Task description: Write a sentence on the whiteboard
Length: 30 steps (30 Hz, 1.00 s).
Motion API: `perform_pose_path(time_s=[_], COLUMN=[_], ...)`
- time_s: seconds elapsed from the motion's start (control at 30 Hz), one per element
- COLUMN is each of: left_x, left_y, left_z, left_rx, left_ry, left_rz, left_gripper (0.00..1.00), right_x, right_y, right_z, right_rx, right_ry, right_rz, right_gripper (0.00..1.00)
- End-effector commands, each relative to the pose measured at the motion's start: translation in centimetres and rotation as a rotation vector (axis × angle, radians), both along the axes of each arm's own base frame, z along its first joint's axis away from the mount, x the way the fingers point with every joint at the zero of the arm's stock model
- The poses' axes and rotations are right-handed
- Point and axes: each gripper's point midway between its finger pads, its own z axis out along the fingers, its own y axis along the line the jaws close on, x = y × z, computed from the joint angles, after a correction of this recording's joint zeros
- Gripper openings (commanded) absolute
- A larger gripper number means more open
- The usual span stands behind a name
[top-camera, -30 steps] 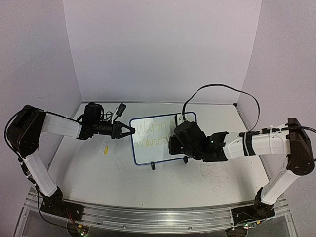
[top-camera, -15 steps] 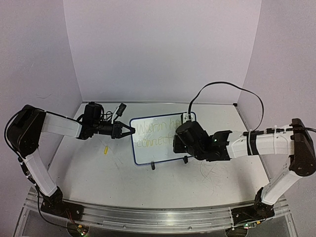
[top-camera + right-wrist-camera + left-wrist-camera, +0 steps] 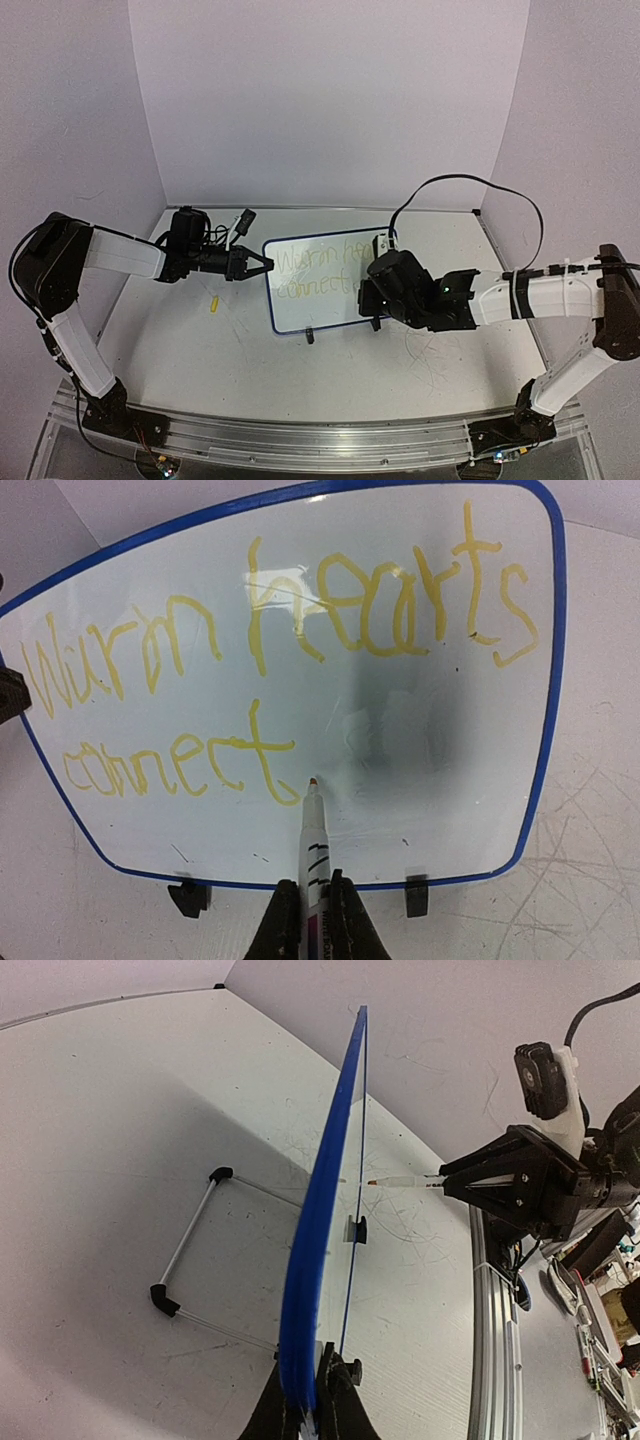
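The whiteboard (image 3: 318, 312), blue-framed on two black feet, stands upright mid-table. The sentence (image 3: 300, 620), yellow "Warm hearts connect", fills two lines on it and shows faintly in the top view (image 3: 315, 268). My left gripper (image 3: 262, 265) is shut on the board's left edge; the left wrist view shows its jaws (image 3: 312, 1380) pinching the blue frame (image 3: 325, 1190). My right gripper (image 3: 313, 888) is shut on a white marker (image 3: 315, 840). The marker's tip points just right of the last "t" of "connect". In the left wrist view the marker (image 3: 400, 1181) ends a little short of the board.
A small yellow marker cap (image 3: 213, 304) lies on the table left of the board. The board's wire back-stand (image 3: 185, 1250) rests on the table behind it. A black cable (image 3: 470, 185) loops above my right arm. Grey scuff marks (image 3: 430, 355) cover the tabletop.
My right arm has shifted slightly to the right, uncovering more of the top line. The left gripper and the board have not moved.
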Motion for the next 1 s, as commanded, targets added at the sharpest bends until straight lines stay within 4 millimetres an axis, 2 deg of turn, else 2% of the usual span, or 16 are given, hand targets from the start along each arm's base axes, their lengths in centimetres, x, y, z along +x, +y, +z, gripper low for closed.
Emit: perform_pose_path(time_s=[0.0,0.23,0.67,0.73,0.83,0.97], left_x=[2.4,2.3,2.3,2.3,2.4,2.6], left_y=[0.8,0.8,0.8,0.8,0.8,1.0], left_z=[-2.4,-2.4,-2.5,-2.5,-2.5,-2.3], left_rx=[0.115,0.115,0.115,0.115,0.116,0.121], left_ry=[-0.047,-0.046,-0.043,-0.042,-0.041,-0.046], left_rz=[0.117,0.116,0.115,0.116,0.120,0.142], left_gripper=[0.00,0.00,0.00,0.00,0.00,0.05], right_x=[0.2,0.7,1.6,1.2,-0.2,-2.2], right_y=[-0.2,0.2,-0.6,-0.2,0.1,-2.0], right_z=[0.0,-0.5,-0.4,0.5,3.6,7.0], right_rx=[0.012,-0.002,-0.031,-0.008,0.063,0.158], right_ry=[-0.004,-0.005,-0.036,-0.032,-0.055,-0.095], right_rz=[-0.018,-0.034,-0.107,-0.076,-0.003,0.028], right_gripper=[0.00,0.00,0.00,0.00,0.00,0.00])
